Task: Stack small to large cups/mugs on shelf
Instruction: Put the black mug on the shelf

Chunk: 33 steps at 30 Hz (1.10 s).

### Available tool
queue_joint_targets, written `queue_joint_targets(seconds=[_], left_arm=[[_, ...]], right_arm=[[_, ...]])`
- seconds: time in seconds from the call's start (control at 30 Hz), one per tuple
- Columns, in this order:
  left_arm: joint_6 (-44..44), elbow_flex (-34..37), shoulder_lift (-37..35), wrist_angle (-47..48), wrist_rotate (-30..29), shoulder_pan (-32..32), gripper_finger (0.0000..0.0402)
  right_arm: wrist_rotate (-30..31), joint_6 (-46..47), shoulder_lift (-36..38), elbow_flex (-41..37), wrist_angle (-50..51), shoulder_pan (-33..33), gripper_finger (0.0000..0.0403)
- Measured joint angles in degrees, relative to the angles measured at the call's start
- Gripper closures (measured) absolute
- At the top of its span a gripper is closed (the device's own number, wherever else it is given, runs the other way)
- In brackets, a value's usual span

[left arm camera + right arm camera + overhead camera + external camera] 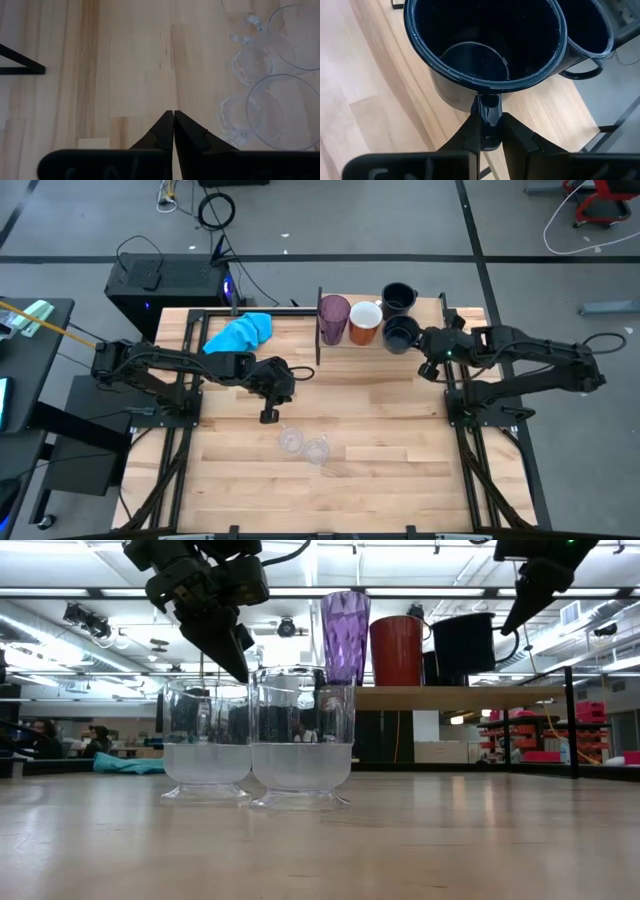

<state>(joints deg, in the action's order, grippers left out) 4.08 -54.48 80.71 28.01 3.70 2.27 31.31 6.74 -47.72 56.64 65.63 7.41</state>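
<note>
On the shelf [428,308] at the table's far side stand a purple tumbler [333,318], an orange mug [365,323] and the far one of two navy mugs. My right gripper [428,366] is shut on the near navy mug [485,45]. Two small clear glasses [291,441] [316,450] stand upright on the tabletop, side by side. My left gripper [270,416] is shut and empty. It points down above the table, just left of and beyond the glasses [270,115]. My right gripper pinches the near navy mug's handle [489,107] between its two fingers, one finger [470,132] on each side. The fingers slant down at it from the table's right side. The mug is held tilted just above the shelf board.
A blue cloth [240,332] lies at the table's far left. A thin dark upright panel [320,315] closes the shelf's left end. In the low view the shelf board [450,697] stands raised above the tabletop. Bare wood lies between the glasses and the shelf.
</note>
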Motion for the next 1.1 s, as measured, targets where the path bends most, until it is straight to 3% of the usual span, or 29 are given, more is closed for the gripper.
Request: queue_joint_targets(seconds=[0.33,0.8,1.1], left_arm=[[0.04,0.00,0.02,-0.16,0.00,-0.01,0.0390],[0.20,0.00,0.02,-0.13,0.00,0.00,0.0390],[0.12,0.00,0.02,-0.09,0.00,0.00,0.0379]], right_arm=[[-5.88,-4.11,-0.02,-2.64,-4.81,7.78,0.0346],[-5.88,-5.99,-2.43,-2.67,-6.78,13.54,0.0295],[-3.91,-8.19,-5.55,-2.69,-7.20,15.55,0.0290]])
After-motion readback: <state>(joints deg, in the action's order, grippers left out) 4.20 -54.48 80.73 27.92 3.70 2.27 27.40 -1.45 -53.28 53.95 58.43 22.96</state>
